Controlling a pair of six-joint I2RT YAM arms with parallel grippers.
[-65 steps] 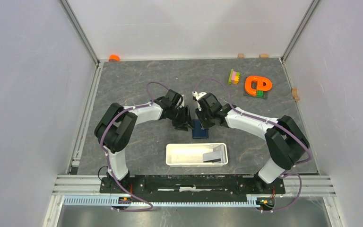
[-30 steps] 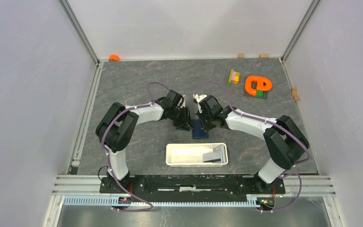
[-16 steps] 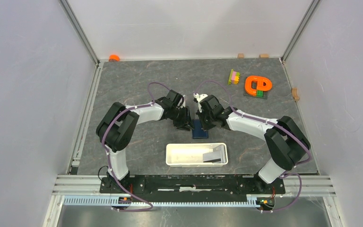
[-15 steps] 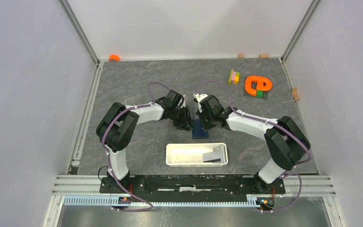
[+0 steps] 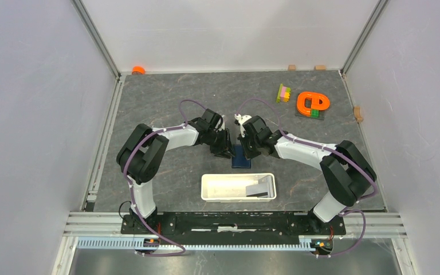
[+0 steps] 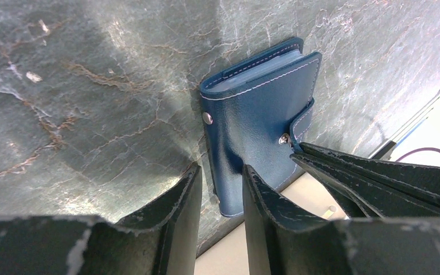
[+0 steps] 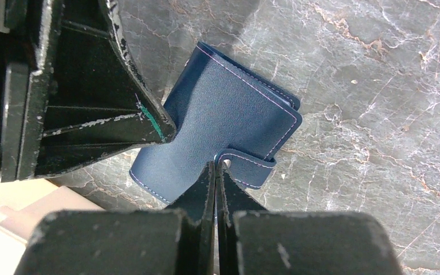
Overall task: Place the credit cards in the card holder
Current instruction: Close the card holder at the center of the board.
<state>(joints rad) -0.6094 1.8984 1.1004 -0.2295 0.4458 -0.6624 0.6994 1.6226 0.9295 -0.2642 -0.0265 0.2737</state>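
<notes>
Nearest to us, the white tray [image 5: 204, 188] holds the cards [image 5: 256, 188]; none is out yet. Behind it the wallet [image 5: 241, 157] lies closed and has not moved. The right gripper [image 7: 215, 172], fingers pressed together, has crept onto the snap tab; we cannot tell if it pinches it. The left gripper [image 6: 220, 177] stands slightly open over the wallet's edge.

A long white tray [image 5: 206, 189] lay on the grey marbled table [image 5: 166, 97]. Far right sat an orange horseshoe-shaped toy [image 5: 312, 103], just beside a stack of coloured blocks [image 5: 283, 93]. A small orange cap [image 5: 138, 70] rested at the far-left corner.
</notes>
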